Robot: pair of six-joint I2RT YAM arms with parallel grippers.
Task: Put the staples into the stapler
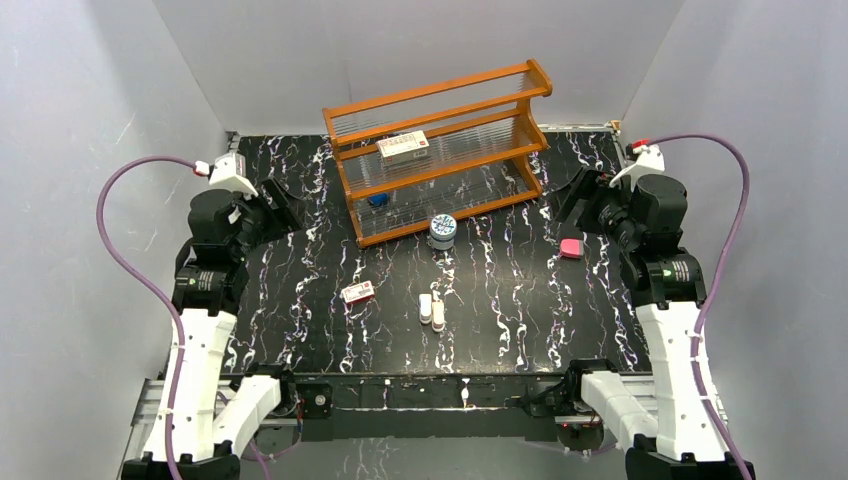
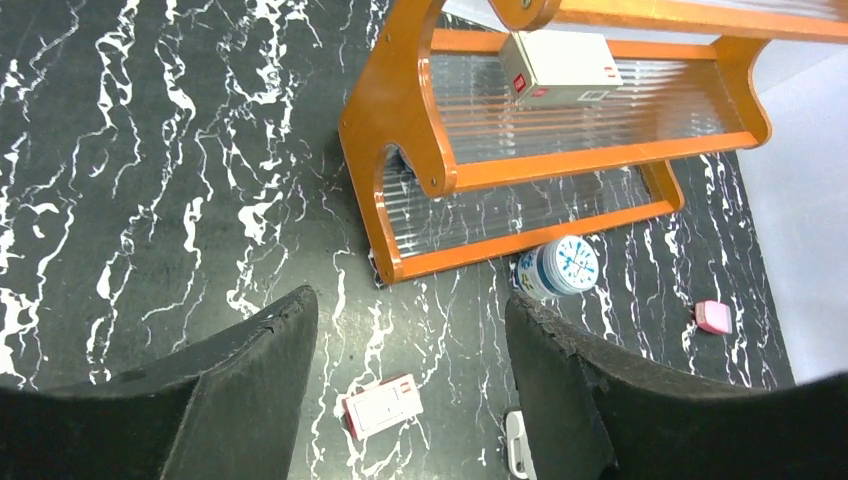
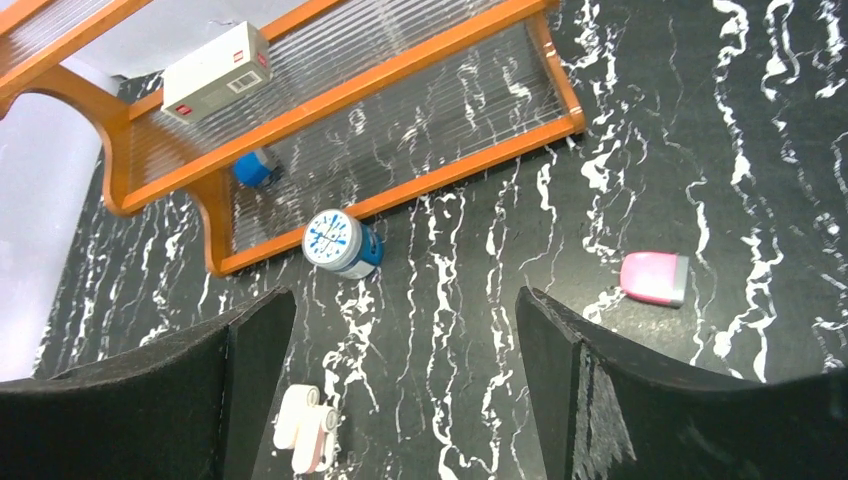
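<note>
The white mini stapler [image 1: 425, 306] lies near the table's middle, touching a peach mini stapler [image 1: 438, 316] on its right. The white stapler also shows in the right wrist view [image 3: 291, 415], and its end shows in the left wrist view [image 2: 515, 441]. No grey block of staples is in view. The small red-and-white box [image 1: 357, 292] lies left of the staplers and also shows in the left wrist view [image 2: 381, 405]. My left gripper [image 1: 279, 206] [image 2: 408, 305] is open and empty at the left. My right gripper [image 1: 579, 196] [image 3: 405, 300] is open and empty at the right.
An orange wooden rack [image 1: 440, 150] stands at the back with a larger red-and-white box [image 1: 403, 147] on its middle shelf and a small blue thing [image 1: 377, 199] under it. A round blue-and-white tin [image 1: 442, 231] stands in front of the rack. A pink item [image 1: 571, 248] lies at the right.
</note>
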